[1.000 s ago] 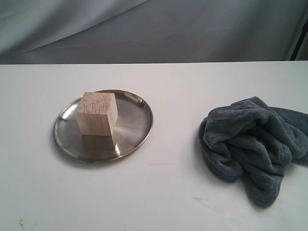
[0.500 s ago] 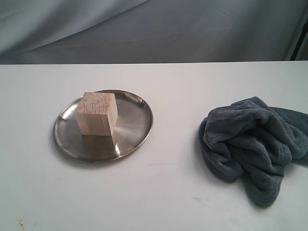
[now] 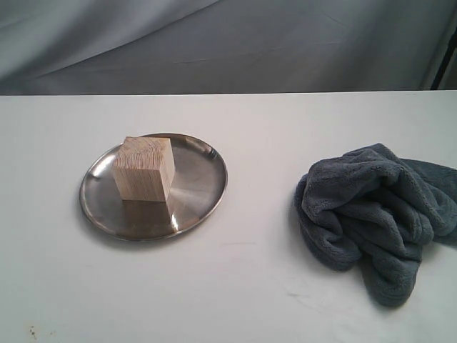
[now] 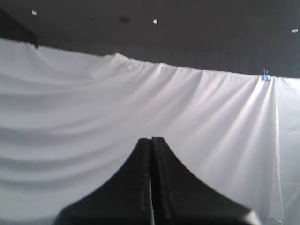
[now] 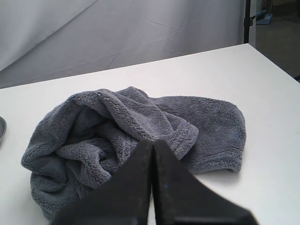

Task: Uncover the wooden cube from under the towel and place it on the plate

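Note:
The pale wooden cube (image 3: 144, 168) stands upright on the shiny steel plate (image 3: 200, 187) at the left of the white table. The grey-blue towel (image 3: 375, 211) lies crumpled in a heap at the right; in the right wrist view the towel (image 5: 117, 131) fills the middle. My right gripper (image 5: 152, 143) is shut with nothing in it, held back from the towel. My left gripper (image 4: 151, 140) is shut too and empty, facing a white backdrop cloth. Neither arm shows in the exterior view.
A white draped curtain (image 3: 228, 43) hangs behind the table's far edge. The table's right corner (image 5: 253, 47) and a dark stand pole (image 5: 245, 21) show in the right wrist view. A sliver of the plate's rim (image 5: 2, 129) shows there.

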Robot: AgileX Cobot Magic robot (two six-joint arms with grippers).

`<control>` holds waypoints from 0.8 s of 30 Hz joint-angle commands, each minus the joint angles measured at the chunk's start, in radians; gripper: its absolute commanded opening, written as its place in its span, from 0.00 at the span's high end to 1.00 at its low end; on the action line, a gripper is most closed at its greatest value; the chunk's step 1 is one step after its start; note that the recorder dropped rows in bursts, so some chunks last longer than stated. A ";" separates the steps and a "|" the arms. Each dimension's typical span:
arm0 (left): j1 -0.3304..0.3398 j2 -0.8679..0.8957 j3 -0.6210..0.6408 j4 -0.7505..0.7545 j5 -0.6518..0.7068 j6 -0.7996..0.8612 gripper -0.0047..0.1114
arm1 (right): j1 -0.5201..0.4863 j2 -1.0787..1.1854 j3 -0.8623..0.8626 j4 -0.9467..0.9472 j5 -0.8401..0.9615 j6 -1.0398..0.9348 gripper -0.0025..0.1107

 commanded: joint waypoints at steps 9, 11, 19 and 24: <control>-0.003 -0.009 0.105 0.124 0.010 0.003 0.96 | -0.008 -0.004 0.003 0.001 -0.008 -0.005 0.98; -0.003 -0.009 0.175 0.165 -0.022 0.003 0.96 | -0.008 -0.004 0.003 0.001 -0.008 -0.005 0.98; -0.003 -0.009 0.449 0.185 -0.094 -0.001 0.96 | -0.008 -0.004 0.003 0.001 -0.008 -0.005 0.98; -0.003 -0.009 0.604 0.131 -0.113 -0.011 0.96 | -0.008 -0.004 0.003 0.001 -0.008 -0.005 0.98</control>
